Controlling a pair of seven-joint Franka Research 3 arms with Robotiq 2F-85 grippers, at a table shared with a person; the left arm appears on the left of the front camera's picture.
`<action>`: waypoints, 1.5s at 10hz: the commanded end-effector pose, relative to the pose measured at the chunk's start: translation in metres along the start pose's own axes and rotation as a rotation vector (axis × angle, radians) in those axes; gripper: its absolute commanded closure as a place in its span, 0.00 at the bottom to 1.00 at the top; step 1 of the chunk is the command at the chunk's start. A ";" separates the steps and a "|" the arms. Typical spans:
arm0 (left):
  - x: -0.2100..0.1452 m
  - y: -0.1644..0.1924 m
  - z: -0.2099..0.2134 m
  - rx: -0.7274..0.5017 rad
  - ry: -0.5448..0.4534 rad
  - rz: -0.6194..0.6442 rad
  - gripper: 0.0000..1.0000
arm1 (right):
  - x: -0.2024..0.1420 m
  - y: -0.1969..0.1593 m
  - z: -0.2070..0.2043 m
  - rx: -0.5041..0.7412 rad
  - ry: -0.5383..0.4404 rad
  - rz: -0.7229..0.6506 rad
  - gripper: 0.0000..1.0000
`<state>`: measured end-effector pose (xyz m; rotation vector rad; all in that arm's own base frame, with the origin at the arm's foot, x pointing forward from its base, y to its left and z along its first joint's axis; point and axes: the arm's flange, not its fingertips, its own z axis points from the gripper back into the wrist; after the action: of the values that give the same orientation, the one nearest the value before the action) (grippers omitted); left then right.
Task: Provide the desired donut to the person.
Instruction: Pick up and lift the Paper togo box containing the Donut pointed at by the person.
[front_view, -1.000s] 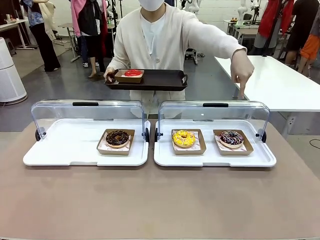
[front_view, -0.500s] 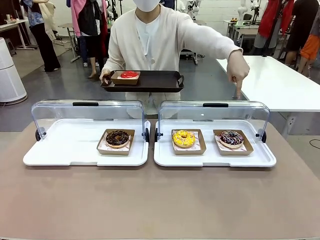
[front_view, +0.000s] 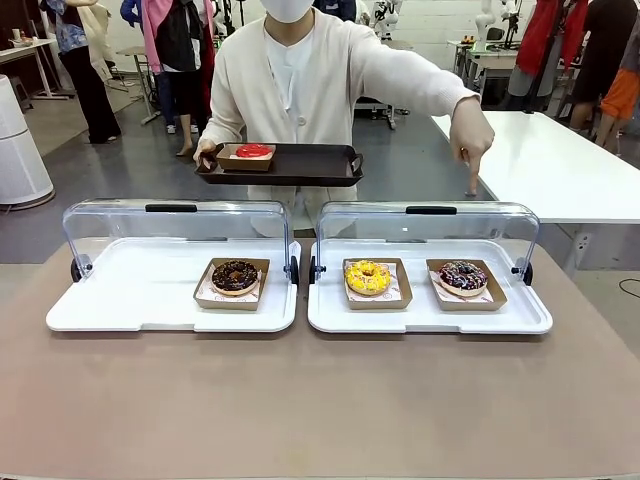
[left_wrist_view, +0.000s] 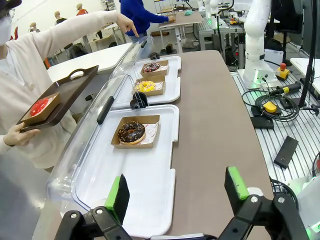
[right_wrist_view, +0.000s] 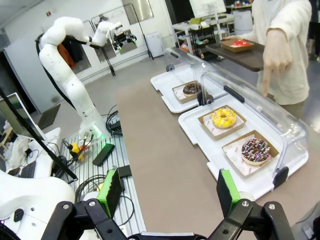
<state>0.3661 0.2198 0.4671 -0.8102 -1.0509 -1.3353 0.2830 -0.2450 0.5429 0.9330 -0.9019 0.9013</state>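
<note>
The person stands at the far side, one hand holding a dark tray that carries a red donut in a box. The other hand points a finger down over the right case, above the sprinkled chocolate donut. A yellow donut sits beside it, and a chocolate donut lies in the left case. My left gripper hangs open beyond the left end of the left case, well short of the chocolate donut. My right gripper is open above the table's edge, well away from the sprinkled donut.
Both white cases have clear lids tipped up at the back. A white table stands back right. Other people stand farther off. Bare brown tabletop lies in front of the cases. Cables and boxes lie on the slatted metal surface beside the table.
The person has shifted the tray and the pointing hand slightly toward picture left. The donuts in the cases have not moved.
</note>
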 end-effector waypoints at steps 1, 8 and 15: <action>0.001 0.001 0.003 -0.001 -0.004 -0.005 0.00 | 0.027 -0.011 -0.018 0.005 0.151 0.013 0.00; 0.001 0.001 0.003 -0.001 -0.004 -0.005 0.00 | 0.075 -0.032 -0.190 0.030 0.729 0.289 0.00; 0.001 0.001 0.003 -0.001 -0.004 -0.005 0.00 | 0.028 -0.030 -0.281 0.022 0.979 0.375 0.00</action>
<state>0.3673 0.2199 0.4675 -0.8100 -1.0485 -1.3373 0.3823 0.0054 0.4765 0.2600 -0.2305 1.5187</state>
